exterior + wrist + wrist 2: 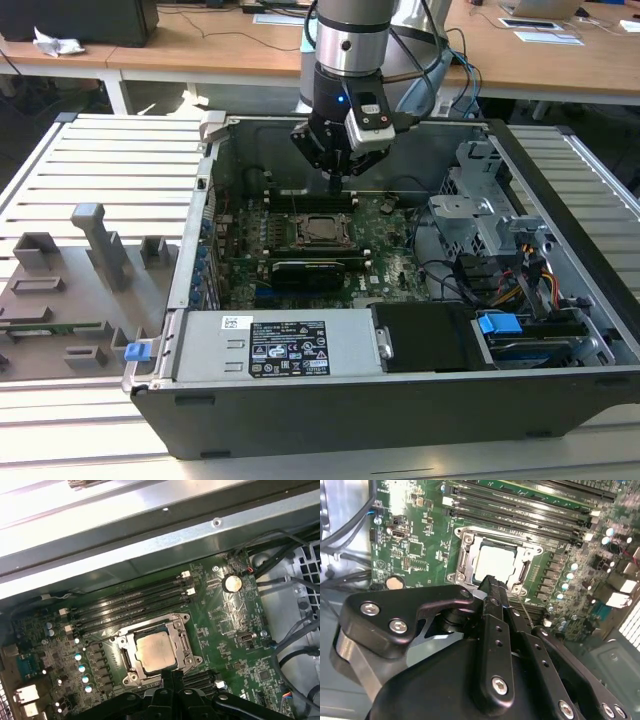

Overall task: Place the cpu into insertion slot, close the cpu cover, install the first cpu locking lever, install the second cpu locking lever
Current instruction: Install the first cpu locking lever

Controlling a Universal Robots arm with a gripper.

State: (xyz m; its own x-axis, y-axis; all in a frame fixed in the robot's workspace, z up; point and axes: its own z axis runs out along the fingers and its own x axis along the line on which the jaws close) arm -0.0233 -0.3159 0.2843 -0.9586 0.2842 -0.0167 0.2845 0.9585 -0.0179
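Midway across motherboard [225,625], well off its edges: cpu [154,651] seated flat in insertion slot [128,659], cpu cover [150,629] seemingly down around it. End effector [492,582] closed, jaws together, gripping nothing; raised clear above slot, cpu lying almost straight below. Square chip, no long axis.

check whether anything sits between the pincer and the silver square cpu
Nothing visible does. The black pincer hangs in open air near the pale silver square cpu, whose top lies bare in the metal-rimmed socket on the green motherboard.
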